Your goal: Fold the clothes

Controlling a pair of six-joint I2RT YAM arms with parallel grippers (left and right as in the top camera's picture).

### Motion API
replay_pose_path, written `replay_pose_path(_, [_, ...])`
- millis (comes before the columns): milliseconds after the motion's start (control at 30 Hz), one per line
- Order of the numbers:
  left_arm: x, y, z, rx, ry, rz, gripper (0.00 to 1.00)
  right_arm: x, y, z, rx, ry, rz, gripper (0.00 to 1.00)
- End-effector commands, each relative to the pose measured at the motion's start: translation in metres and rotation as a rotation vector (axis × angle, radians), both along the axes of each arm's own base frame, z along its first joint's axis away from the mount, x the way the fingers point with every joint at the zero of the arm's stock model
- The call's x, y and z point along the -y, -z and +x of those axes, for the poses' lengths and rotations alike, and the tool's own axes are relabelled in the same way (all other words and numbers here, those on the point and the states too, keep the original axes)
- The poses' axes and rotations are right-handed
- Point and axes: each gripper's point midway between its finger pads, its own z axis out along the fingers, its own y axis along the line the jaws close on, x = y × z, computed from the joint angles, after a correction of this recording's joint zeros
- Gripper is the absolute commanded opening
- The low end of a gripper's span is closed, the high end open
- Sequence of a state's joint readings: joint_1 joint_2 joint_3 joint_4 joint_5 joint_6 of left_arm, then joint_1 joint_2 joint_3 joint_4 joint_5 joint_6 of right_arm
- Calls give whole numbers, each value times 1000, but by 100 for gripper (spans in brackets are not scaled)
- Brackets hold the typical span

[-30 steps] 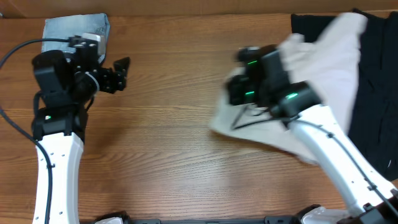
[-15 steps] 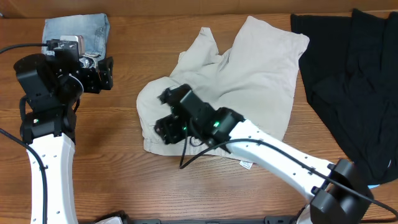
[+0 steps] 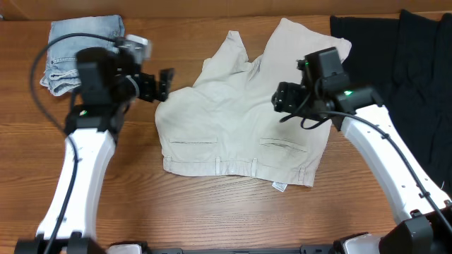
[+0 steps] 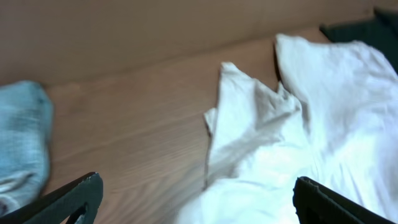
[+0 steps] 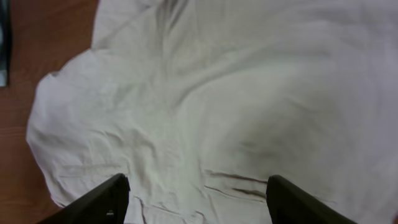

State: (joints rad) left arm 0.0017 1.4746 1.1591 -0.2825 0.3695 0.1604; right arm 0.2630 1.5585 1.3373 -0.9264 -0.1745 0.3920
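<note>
The wooden table (image 3: 212,219) fills the overhead view. On its right side lie the large black garments (image 3: 402,85), spread up to the far edge and running out of view on the right.

The clothes (image 3: 247,120), a pale cream-beige pair of shorts, lie in the middle of the table. They are opened out mostly flat, with the waistband toward the near edge and the two legs toward the far edge. The left leg is rumpled and narrower and the right leg is broader. Its far corner lies just beside the black garments.

The right arm (image 3: 395,169) reaches in from the near right corner, and the left arm (image 3: 78,169) rises from the near left. A folded light-blue denim garment (image 3: 70,42) sits in the far left corner, well apart from the shorts.

The right gripper (image 3: 280,99) hangs over the right leg of the shorts. In the right wrist view its fingers (image 5: 102,199) stand apart, with only wrinkled cloth beneath and nothing clamped between them. The left gripper (image 3: 165,85) hangs at the left edge of the shorts. In the left wrist view its fingers (image 4: 68,199) are spread wide and hold nothing.

Two welt pockets (image 3: 192,142) show below the seat, side by side. A small white label (image 3: 280,186) pokes out at the waistband's near edge.
</note>
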Motion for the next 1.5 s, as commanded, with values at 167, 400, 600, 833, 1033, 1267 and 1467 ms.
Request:
replay_pose_path(167, [72,34,54,-64,126,88,99,34,-6,2,13,16,-61,82])
replay_pose_path(400, [98,78,68,-130,174,97,100,39,-3,-1,-6,27,-82,83])
replay_pose_path(600, [107,109,67,-191,196,100,100,43,-2,0,-4,37,-103,85])
replay_pose_path(833, [135,136,42,-291,266,117,98,45,-1,0,-3,42,-112,85])
replay_pose_path(1033, [155,159,4,-422,340,162,95,47,-1,1,-3,50,-125,86])
replay_pose_path(1267, [160,198,-16,-530,383,202,92,50,0,1,-2,55,-137,86])
replay_pose_path(1467, [166,225,-53,-654,476,273,89,53,-1,2,3,65,-155,86])
